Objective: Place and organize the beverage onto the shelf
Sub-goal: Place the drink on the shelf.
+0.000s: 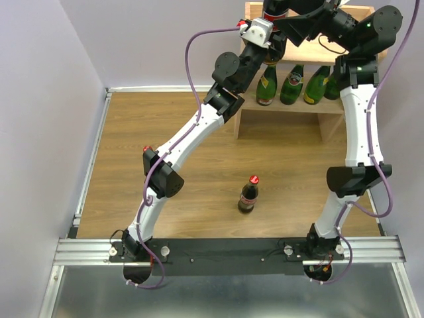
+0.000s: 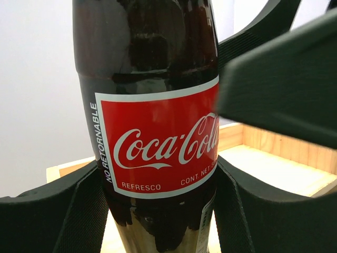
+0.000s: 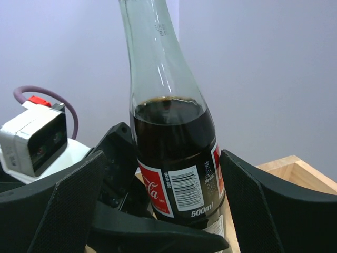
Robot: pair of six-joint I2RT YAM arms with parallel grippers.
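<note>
Op: Nearest the lens, held cola bottle [image 2: 158, 147] fills my left wrist view, upright, red label square on. I've got the left end effector [image 2: 160, 216] clamped on it, pads [image 2: 79, 211] against the glass at 9 and 3 o'clock, around the label's lower edge.

Checker: Where's that overhead?

Op: 1 o'clock, far edge, above the top board of the shelf [image 1: 246, 126]. Can't tell if the base is down on the wood. It's cropped in both wrist views.

Checker: Right side?

Op: Right end effector [image 3: 163, 203] is spread wide, straddling the same bottle at label height on the barcode side. At 9 o'clock there's a clear gap to the glass, with part of the left one sitting in it. At 3 o'clock the finger is just beside the glass, contact unclear. I see no grip there.

Checker: Rest of the beverage?

Op: Green bottles [image 1: 292, 83] are in a row on the lower tier. Three are clear, a fourth is partly hidden behind my right arm. Loose cola bottle [image 1: 248, 194] stands upright on the worktop [image 1: 132, 126], red cap on, near centre. That's 6 o'clock of the shelf and well apart from it.

Checker: Arms?

Op: Bases at 7 and 5 o'clock, both reaching to the shelf top.
</note>
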